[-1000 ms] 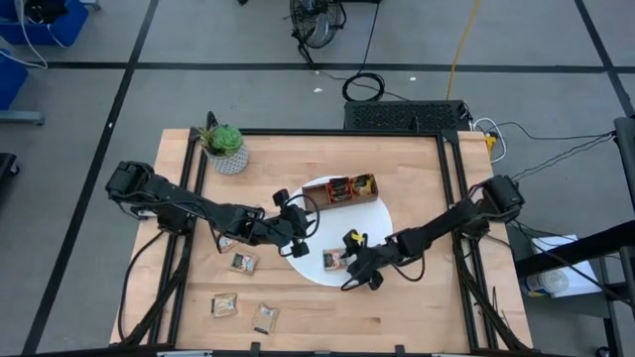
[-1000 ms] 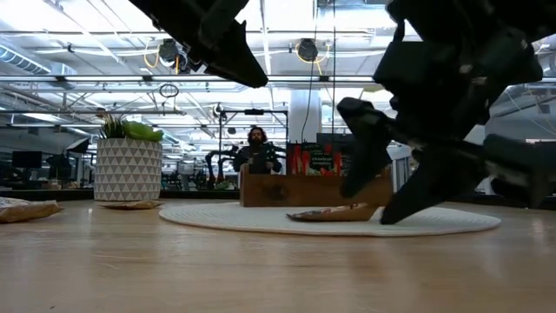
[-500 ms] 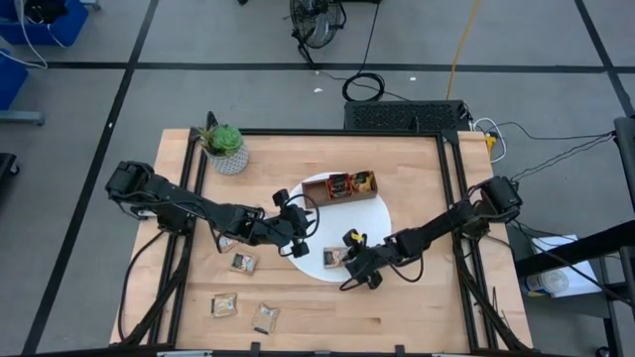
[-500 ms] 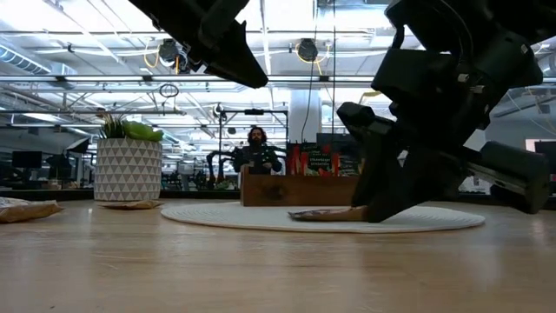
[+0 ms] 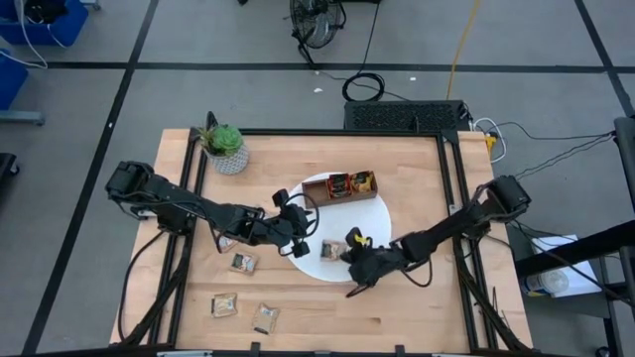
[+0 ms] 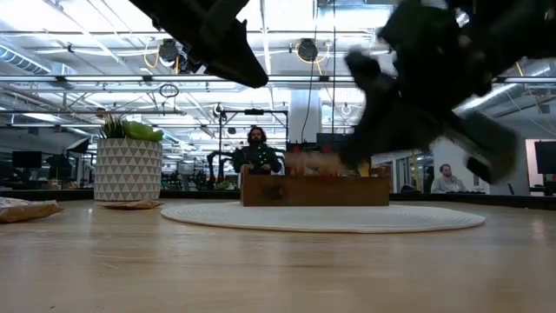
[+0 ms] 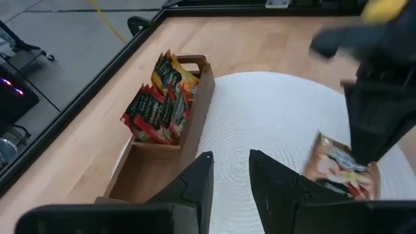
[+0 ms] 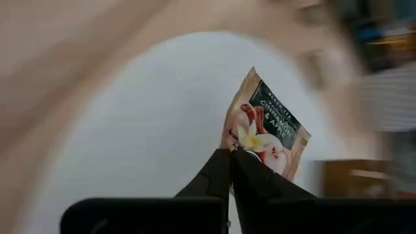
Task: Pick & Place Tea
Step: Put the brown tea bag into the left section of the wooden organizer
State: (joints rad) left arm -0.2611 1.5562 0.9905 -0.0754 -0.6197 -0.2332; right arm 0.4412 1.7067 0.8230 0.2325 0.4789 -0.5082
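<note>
Now the right gripper (image 8: 229, 156), pinched shut on a beige tea sachet (image 8: 266, 133), has seemingly lifted it off the white plate (image 5: 310, 266); left gripper (image 7: 229, 170) hovers slightly parted

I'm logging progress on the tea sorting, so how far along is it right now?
Done: red and orange sachets stand in the wooden tray. In hand: the right gripper holds a beige sachet above the white plate. Left: four sachets on the table; the left gripper waits open.

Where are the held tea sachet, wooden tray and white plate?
held tea sachet (image 8: 270, 133), right wrist view, printed label.
wooden tray (image 7: 146, 166), left wrist view, bare side wall.
white plate (image 5: 372, 220), high view, bare right part.
</note>
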